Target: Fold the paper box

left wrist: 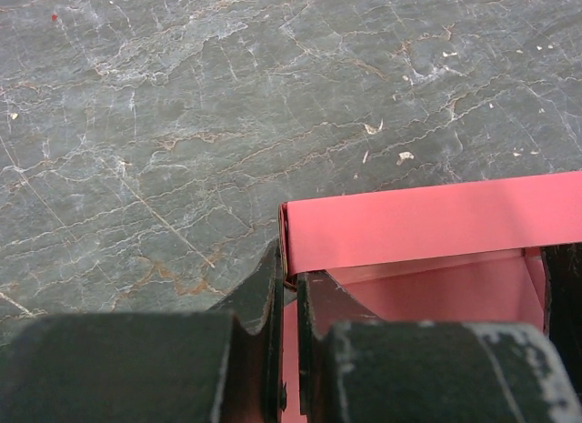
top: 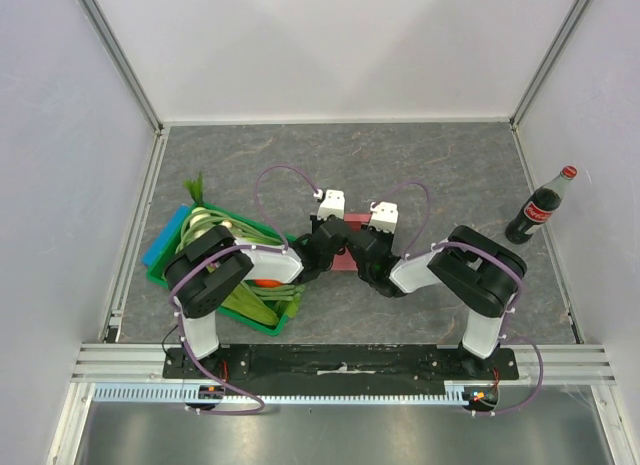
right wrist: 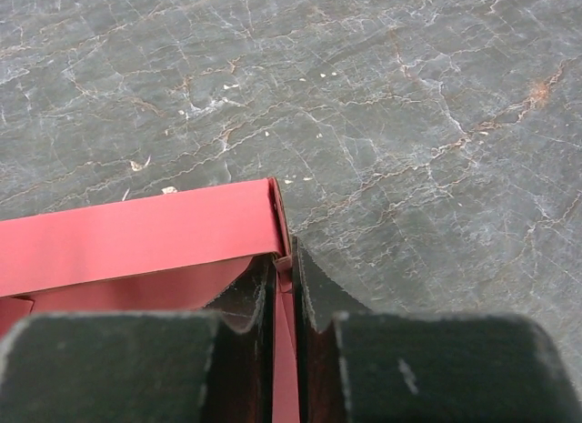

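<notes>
The pink paper box [top: 357, 221] stands on the grey table, mostly hidden under both wrists in the top view. In the left wrist view the paper box [left wrist: 427, 225] shows a raised far wall and open inside; my left gripper [left wrist: 288, 282] is shut on its left side wall. From the right wrist I see the paper box [right wrist: 136, 234] with its far wall folded up, and my right gripper [right wrist: 284, 276] is shut on its right side wall, one finger inside and one outside.
A green crate [top: 178, 281] of vegetables sits at the left beside the left arm. A cola bottle [top: 540, 205] stands at the far right near the wall. Grey marbled table [top: 440, 165] lies beyond the box.
</notes>
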`<act>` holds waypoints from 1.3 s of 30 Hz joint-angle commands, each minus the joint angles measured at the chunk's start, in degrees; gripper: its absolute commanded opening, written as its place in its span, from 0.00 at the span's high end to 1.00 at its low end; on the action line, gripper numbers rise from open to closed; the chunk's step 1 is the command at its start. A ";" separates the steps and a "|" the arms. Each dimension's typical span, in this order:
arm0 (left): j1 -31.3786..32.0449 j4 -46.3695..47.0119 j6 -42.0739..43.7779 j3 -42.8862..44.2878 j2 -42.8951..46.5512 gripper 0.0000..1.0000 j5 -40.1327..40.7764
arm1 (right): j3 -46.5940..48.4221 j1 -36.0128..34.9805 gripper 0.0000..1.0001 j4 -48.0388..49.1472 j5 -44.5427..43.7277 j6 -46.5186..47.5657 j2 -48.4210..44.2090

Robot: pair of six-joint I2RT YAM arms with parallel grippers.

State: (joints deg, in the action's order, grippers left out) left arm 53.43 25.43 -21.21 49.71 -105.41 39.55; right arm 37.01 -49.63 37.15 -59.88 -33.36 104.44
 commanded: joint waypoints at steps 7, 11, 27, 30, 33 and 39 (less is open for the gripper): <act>1.85 -2.05 1.53 1.53 -2.08 0.98 6.94 | -10.20 -0.03 0.22 -14.18 7.13 2.08 -16.95; 1.85 -1.96 1.09 1.70 -2.79 0.98 6.94 | -11.18 0.06 0.12 -27.36 14.16 -0.73 -27.60; 1.85 -0.47 1.61 1.18 -3.32 0.98 6.77 | -1.33 30.36 0.09 -25.07 79.01 -11.01 -32.83; 1.85 -0.38 1.88 1.09 -2.97 0.98 6.59 | -2.30 31.61 0.16 -17.30 83.77 -12.43 -28.62; 1.85 -0.03 2.23 0.74 -2.79 0.98 6.50 | -2.30 32.22 0.24 -14.40 84.49 -9.88 -24.74; 1.85 0.32 2.23 0.30 -2.52 0.98 5.98 | -6.42 33.63 0.51 -4.13 87.48 -11.80 -19.72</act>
State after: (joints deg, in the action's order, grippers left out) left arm 55.35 25.87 -20.49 50.83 -107.22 44.56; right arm 33.47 -16.75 22.13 22.52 -43.66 82.56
